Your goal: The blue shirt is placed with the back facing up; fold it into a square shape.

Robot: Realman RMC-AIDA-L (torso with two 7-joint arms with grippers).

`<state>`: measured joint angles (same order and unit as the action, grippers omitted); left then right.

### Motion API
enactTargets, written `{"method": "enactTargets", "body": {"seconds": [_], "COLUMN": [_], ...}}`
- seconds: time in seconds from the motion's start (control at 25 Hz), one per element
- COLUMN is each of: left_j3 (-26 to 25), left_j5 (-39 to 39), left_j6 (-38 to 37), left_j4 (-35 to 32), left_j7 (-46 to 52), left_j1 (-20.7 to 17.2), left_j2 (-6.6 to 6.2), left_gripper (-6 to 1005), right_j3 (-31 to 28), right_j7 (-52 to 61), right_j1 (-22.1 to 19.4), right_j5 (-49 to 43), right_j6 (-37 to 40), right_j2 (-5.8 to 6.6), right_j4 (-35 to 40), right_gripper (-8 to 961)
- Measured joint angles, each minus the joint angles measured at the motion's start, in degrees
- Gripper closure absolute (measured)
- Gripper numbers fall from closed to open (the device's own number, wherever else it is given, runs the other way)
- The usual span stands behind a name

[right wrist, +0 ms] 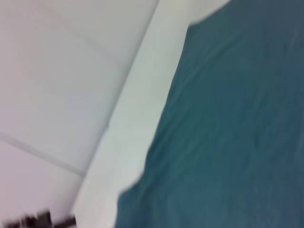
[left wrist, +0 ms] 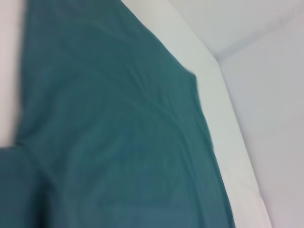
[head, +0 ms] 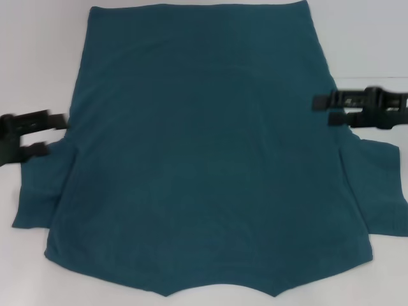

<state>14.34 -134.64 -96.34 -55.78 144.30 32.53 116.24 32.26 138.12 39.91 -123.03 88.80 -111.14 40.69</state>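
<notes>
The blue shirt point(head: 204, 153) lies flat, unfolded, on the white table point(head: 38, 57), between both sets of fingers. The left gripper point(head: 56, 134) and right gripper point(head: 324, 109) hover at its side edges, fingers parted and empty. Judged: first fold pending; each must pinch an edge. Wrist views add only cloth creases.

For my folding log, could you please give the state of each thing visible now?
blue shirt: spread flat on the table, plain side up, both sleeves out, not yet folded.
left gripper: open, at the shirt's left edge above the sleeve.
right gripper: open, at the shirt's right edge.
table: white, bears the shirt.
</notes>
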Motion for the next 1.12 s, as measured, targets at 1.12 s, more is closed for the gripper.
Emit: {"method": "enactTargets", "body": {"seconds": [1.12], "left_j3": [-2.76], "left_j5": [-1.85], "left_j6": [19.51], "left_j4": [10.88], "left_j7": [-8.01], "left_j1": [-4.85], "left_j2": [0.65], "left_gripper": [162], "right_j3": [-0.31], "right_j7": [1.54], "right_j1": [1.32], "right_j5": [2.37], "right_j6": [-6.01], "right_j2": [3.31], "right_j4": [-6.5], "right_gripper": [72]}}
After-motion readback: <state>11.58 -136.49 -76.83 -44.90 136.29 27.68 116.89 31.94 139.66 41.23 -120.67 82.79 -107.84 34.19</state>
